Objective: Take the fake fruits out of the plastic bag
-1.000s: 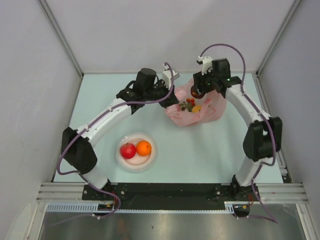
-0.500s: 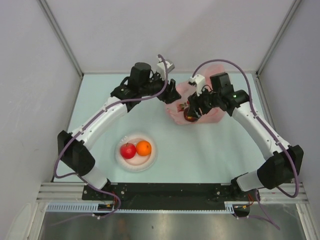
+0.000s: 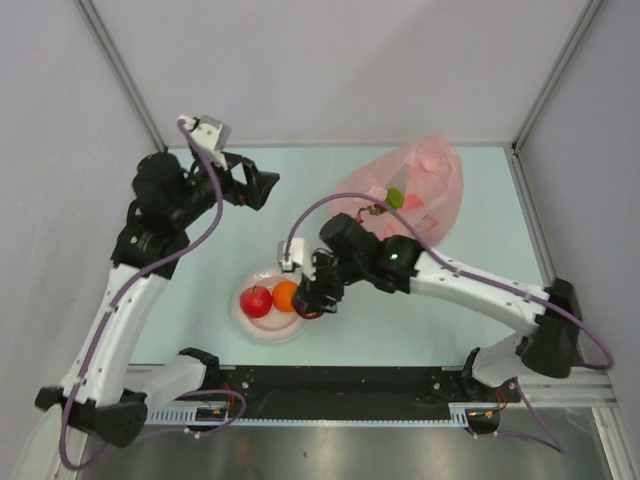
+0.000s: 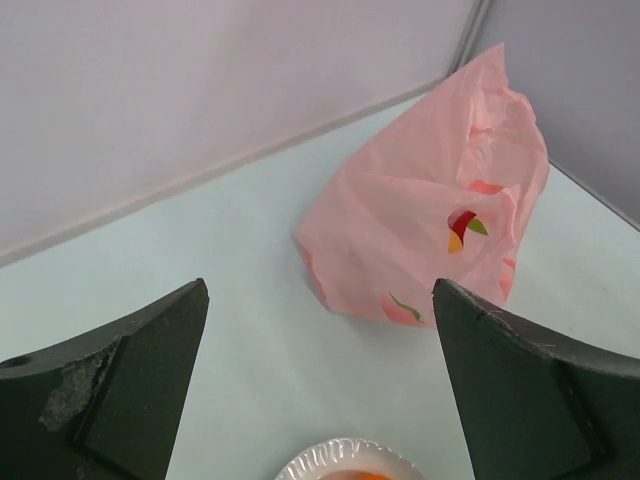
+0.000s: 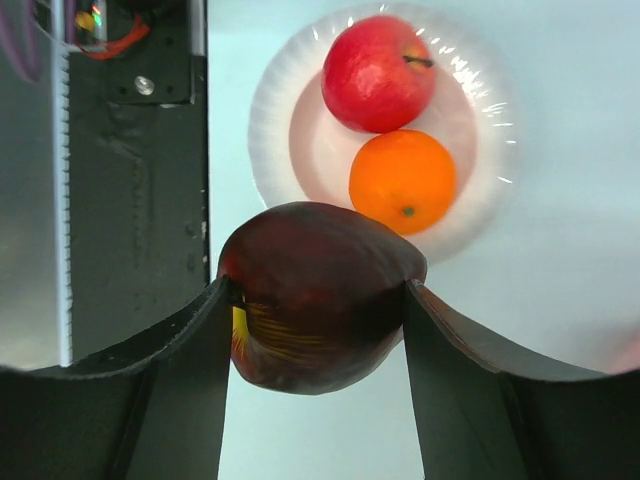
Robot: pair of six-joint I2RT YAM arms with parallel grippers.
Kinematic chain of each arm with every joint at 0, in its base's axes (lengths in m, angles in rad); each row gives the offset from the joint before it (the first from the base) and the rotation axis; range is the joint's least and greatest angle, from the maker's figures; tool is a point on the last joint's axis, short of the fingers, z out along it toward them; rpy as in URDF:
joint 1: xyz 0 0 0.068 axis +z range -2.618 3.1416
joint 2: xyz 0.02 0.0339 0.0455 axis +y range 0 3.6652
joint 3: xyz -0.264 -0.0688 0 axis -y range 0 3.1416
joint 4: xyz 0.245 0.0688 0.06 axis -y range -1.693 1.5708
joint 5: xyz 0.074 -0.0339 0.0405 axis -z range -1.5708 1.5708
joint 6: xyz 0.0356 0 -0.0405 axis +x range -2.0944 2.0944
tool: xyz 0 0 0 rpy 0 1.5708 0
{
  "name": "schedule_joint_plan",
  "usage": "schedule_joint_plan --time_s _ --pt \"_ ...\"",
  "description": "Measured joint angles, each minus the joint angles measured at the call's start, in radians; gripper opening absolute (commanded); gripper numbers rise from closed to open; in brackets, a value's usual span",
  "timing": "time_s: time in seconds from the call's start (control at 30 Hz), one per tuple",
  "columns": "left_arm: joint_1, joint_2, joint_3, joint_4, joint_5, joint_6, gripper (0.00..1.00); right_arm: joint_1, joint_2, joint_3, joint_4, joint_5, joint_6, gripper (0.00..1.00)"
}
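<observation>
The pink plastic bag [image 3: 415,185] [image 4: 430,220] lies at the back right, with a few fake fruits [image 3: 392,200] showing at its mouth. A red apple [image 3: 256,301] [image 5: 378,72] and an orange [image 3: 286,295] [image 5: 403,180] rest on the white plate [image 3: 243,322] [image 5: 270,130]. My right gripper [image 3: 310,300] [image 5: 318,290] is shut on a dark red apple [image 5: 320,300] and holds it over the plate's near right rim. My left gripper [image 3: 255,185] [image 4: 320,290] stands open and empty at the back left, well clear of the bag.
Grey walls close in the table at the left, back and right. The black base rail [image 5: 130,200] runs along the near edge, close to the plate. The plate's rim [image 4: 340,455] shows at the bottom of the left wrist view.
My left gripper opened, let go of the bag and swung away to the back left. My right arm carried the dark red apple from the bag forward to the plate.
</observation>
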Motion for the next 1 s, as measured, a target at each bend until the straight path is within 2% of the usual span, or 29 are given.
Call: schedule_joint_plan --time_s 0.23,0.5,0.7,0.8,0.87,1.0 --pt "0.1 -0.158 -0.073 0.0 0.002 0.003 1.0 0.082 0.246 -0.033 0.146 0.048 -0.068 0.33" --pt "0.15 -0.218 -0.166 -0.008 0.039 -0.008 1.0 0.143 0.322 -0.035 0.278 0.138 -0.175 0.39" --pt "0.159 -0.237 -0.193 -0.006 0.07 -0.018 1.0 0.172 0.367 -0.035 0.315 0.21 -0.231 0.53" --pt "0.161 -0.237 -0.197 -0.001 0.082 -0.026 1.0 0.176 0.373 -0.038 0.316 0.229 -0.252 0.71" --pt "0.161 -0.236 -0.201 0.002 0.087 -0.032 1.0 0.177 0.373 -0.042 0.317 0.234 -0.259 0.74" --pt "0.161 -0.226 -0.205 0.013 0.103 -0.042 1.0 0.18 0.373 -0.053 0.335 0.252 -0.267 0.91"
